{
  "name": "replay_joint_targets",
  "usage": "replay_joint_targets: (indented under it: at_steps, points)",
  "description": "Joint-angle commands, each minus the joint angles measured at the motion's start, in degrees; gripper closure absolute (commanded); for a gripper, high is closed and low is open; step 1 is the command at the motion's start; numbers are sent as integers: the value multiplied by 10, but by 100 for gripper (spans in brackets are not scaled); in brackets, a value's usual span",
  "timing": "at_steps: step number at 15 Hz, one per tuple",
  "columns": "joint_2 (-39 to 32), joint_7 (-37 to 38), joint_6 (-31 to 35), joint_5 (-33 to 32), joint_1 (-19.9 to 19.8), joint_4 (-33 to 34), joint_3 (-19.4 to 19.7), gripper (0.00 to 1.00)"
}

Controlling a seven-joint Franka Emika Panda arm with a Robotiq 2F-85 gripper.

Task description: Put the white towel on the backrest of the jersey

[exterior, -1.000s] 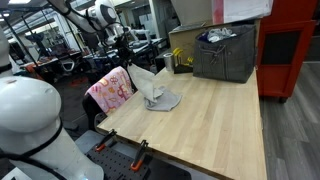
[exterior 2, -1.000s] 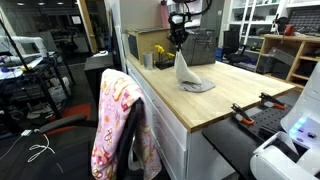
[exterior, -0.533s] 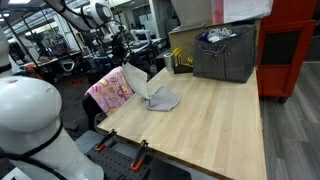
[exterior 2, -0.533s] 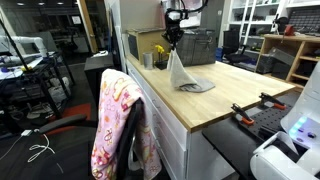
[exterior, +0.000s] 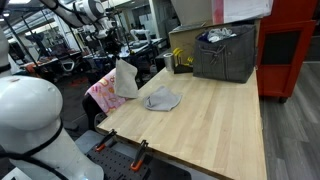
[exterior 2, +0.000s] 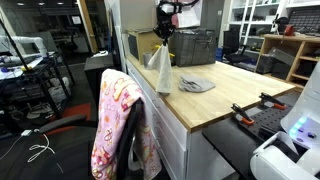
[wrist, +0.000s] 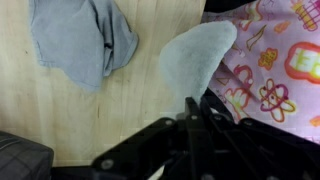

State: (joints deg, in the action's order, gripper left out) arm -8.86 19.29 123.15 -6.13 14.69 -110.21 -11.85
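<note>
Right now the gripper (exterior 2: 162,40) is clamping down on the top of the white towel (exterior 2: 160,70), its dark fingers (wrist: 190,118) closing together over the pinched cloth in the wrist view. The towel is hanging straight down from that grip as a narrow, limp drape, with its lower end swinging free of the wooden table (exterior 2: 215,105). In an exterior view the towel (exterior: 125,79) is dangling at the table's side edge, partly in front of the pink patterned jersey (exterior: 106,93). From the wrist view the pale fold of towel (wrist: 198,55) is sitting across the line where the tabletop (wrist: 60,110) is giving way to the jersey (wrist: 275,75). I cannot tell whether it is touching the fabric.

The jersey (exterior 2: 118,125) is draping over the backrest of a chair just beside the table, its flowered print facing the room. A grey cloth (exterior 2: 195,85) is lying crumpled on the tabletop near the towel, apart from it; it is showing in both exterior views and again in the wrist view (wrist: 85,40). Further back on the table a dark grey bin (exterior: 225,52) is standing well apart from the gripper.
</note>
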Motion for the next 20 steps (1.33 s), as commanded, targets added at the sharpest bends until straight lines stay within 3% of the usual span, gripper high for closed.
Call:
replay_joint_targets:
  at_steps: [1,20]
  points:
    - [-3,-14,-29,-1,12,29,-8,99]
    - [-49,-26,-91,-14,72,134,-34,99]
